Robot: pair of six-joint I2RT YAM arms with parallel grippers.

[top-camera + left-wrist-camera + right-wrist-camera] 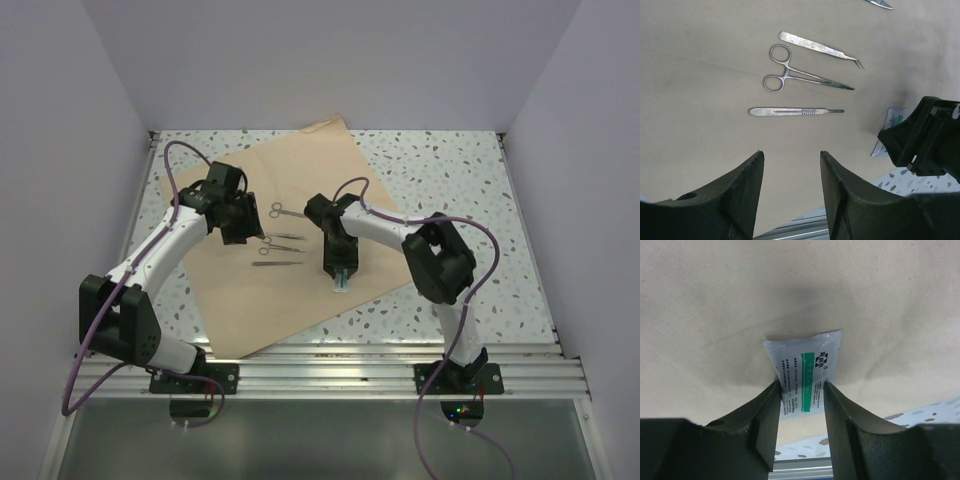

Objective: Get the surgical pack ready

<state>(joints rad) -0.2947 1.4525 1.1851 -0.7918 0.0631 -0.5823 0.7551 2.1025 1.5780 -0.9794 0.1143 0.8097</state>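
Observation:
The surgical pack (290, 305) is a wide tan sheet lying flat on the table, and it fills the left wrist view (700, 75) and the right wrist view (715, 315). A small white packet with a green stripe (807, 365) lies near the sheet's right edge (343, 285). My right gripper (801, 385) points down at it (342, 272), and both fingers touch the packet's long edges. My left gripper (791, 154) hangs open over the sheet's left part (238, 225), with nothing between its fingers.
Steel instruments lie in a row on the sheet: ring-handled forceps (790, 75), tweezers (817, 48) and a scalpel handle (790, 111); another pair lies further back (283, 211). The speckled tabletop (450, 170) shows around the sheet. An aluminium rail (330, 365) runs along the near edge.

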